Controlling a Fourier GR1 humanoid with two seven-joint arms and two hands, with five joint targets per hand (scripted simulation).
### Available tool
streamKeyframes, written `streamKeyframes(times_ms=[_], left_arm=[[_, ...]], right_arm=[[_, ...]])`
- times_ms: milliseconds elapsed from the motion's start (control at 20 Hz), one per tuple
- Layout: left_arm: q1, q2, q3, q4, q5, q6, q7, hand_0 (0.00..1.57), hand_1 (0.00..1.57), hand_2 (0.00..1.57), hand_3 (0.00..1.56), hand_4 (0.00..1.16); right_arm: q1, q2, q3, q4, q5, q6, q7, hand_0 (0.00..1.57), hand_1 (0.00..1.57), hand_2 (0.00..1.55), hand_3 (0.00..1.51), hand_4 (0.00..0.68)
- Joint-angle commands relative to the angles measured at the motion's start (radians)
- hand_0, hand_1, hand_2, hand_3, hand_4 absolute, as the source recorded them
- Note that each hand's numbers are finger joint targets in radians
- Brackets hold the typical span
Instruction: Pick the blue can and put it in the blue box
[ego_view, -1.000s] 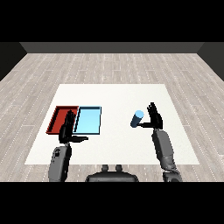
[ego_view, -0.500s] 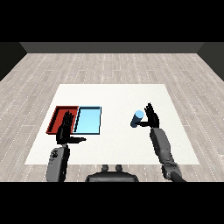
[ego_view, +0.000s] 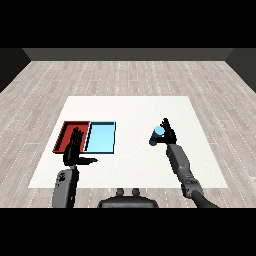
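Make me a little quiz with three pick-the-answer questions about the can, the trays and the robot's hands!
1. Where is the blue can?
A. In the red tray
B. On the table's right side, at the right hand
C. In the light blue tray

2. How many trays lie on the table?
A. One
B. Two
C. Four

3. How is the left hand just now?
A. Open, fingers straight, holding nothing
B. Curled round the can
C. Holding a tray up in the air

Answers:
1. B, because the can sits right against the right hand, far from both trays.
2. B, because a red tray and a light blue tray lie side by side.
3. A, because its fingers stretch out over the red tray's near edge with nothing in them.
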Motion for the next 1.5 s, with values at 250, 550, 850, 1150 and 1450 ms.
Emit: streamKeyframes(times_ms=[250,550,850,1150,1450], left_arm=[[0.019,0.001,0.003,-0.036,-0.004,0.012,0.027,0.00,0.00,0.00,0.00,0.00],[0.014,-0.008,-0.006,-0.023,-0.007,0.011,0.014,0.00,0.00,0.00,0.00,0.00],[0.004,-0.023,-0.016,-0.049,-0.002,0.031,0.057,0.00,0.00,0.00,0.00,0.00],[-0.022,-0.017,-0.031,-0.009,-0.042,0.028,0.013,0.00,0.00,0.00,0.00,0.00],[0.015,-0.020,-0.060,-0.018,-0.073,0.026,0.008,0.00,0.00,0.00,0.00,0.00]], right_arm=[[-0.089,0.009,-0.003,0.118,0.000,-0.023,-0.017,0.00,0.00,0.00,0.00,0.000],[-0.105,0.028,-0.020,0.173,0.026,-0.191,-0.103,1.27,1.27,1.39,1.37,0.437],[-0.138,0.015,0.006,0.140,0.038,-0.219,-0.040,1.54,1.54,1.50,1.46,0.596],[-0.077,0.023,0.063,0.014,0.062,-0.209,0.010,1.49,1.49,1.46,1.43,0.614],[-0.140,0.054,0.115,-0.156,0.075,-0.222,0.076,1.50,1.50,1.49,1.45,0.635]])
